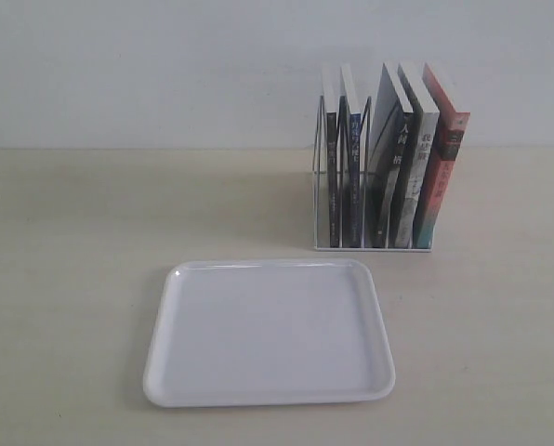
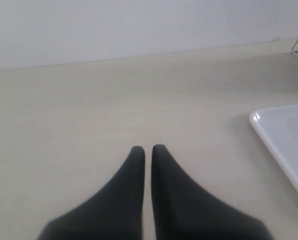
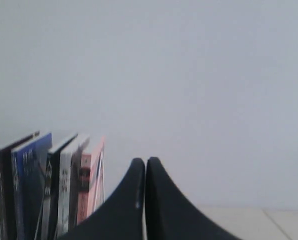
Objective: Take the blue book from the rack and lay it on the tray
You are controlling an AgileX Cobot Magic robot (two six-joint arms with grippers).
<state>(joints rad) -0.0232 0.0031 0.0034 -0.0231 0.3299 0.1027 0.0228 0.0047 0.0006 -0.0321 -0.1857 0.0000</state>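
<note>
The white wire rack (image 1: 374, 246) stands on the table behind the tray and holds several upright books. The blue book (image 1: 353, 153) is second from the left in it, its narrow blue spine facing the camera; the right wrist view also shows the blue book (image 3: 31, 185) among the others. The white tray (image 1: 269, 333) lies flat in front of the rack, with nothing on it. Neither arm appears in the exterior view. My left gripper (image 2: 147, 148) is shut, hovering over bare table beside a corner of the tray (image 2: 284, 135). My right gripper (image 3: 145, 161) is shut, off to one side of the books.
A thin black-spined book (image 1: 332, 158) stands left of the blue one. A dark book, a grey one and a red-and-teal-spined book (image 1: 442, 167) lean to its right. A pale wall backs the beige table (image 1: 82, 232).
</note>
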